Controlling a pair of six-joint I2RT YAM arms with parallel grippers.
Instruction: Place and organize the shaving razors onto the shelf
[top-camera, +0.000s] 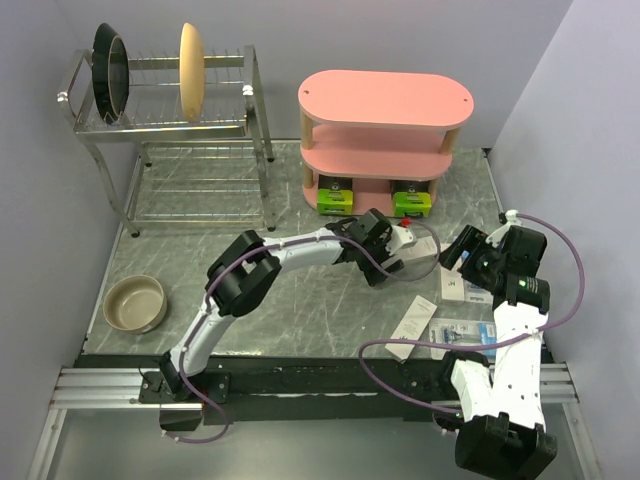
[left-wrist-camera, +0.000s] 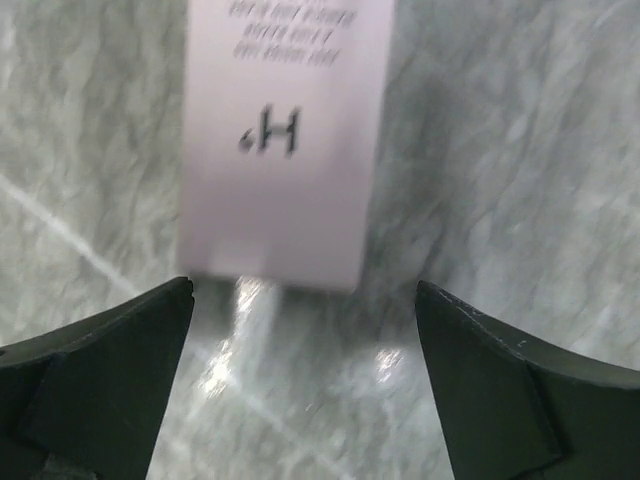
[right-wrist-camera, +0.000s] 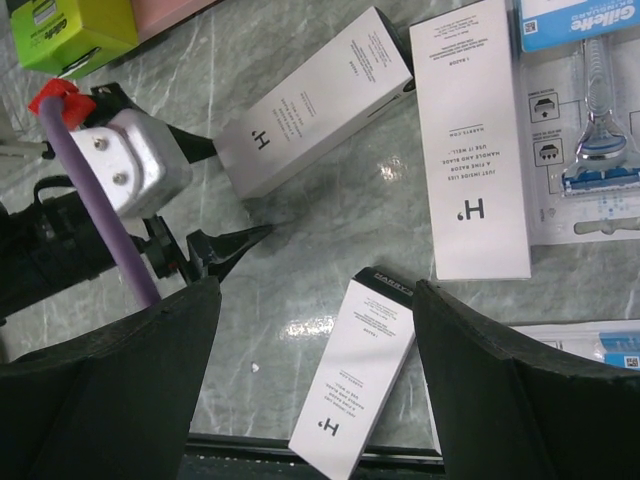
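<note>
Step in hand: by my reading, you are lining up the left gripper (left-wrist-camera: 305, 290) to take the nearest white box (left-wrist-camera: 288, 140).
Left pincer: wide apart and holding nothing.
Box position: it lies flat on the table (left-wrist-camera: 520, 150), well short of the shelf (top-camera: 385, 100). Its near end sits just ahead of the left fingertips and roughly centred between them.
Box attitude: in the right wrist view it lies at a slant, one short end pointing into the left jaws.
Right pincer: the right gripper (right-wrist-camera: 317, 290) is wide and empty. It hovers over a second white box (right-wrist-camera: 350, 370), with a third white box (right-wrist-camera: 470, 140) and a blister pack (right-wrist-camera: 585, 120) close by.
Shelf state: two green boxes (top-camera: 336, 197) stand on the bottom board.
Approach: push forward along the box's long axis until its end sits deep between the fingers, not just at the tips.
Height: go low enough that the fingers bracket the box's side walls, because a high pass will only skim the top face.
Alignment: keep the jaws square to the long sides, since a skewed close will likely spin the box.
Grip: close across the narrow width. The card looks smooth, so expect some slip.
Risk: one fingertip may catch the end face and shove the box away.
Clearance: the right arm is near, so lift straight up before you swing toward the shelf.
</note>
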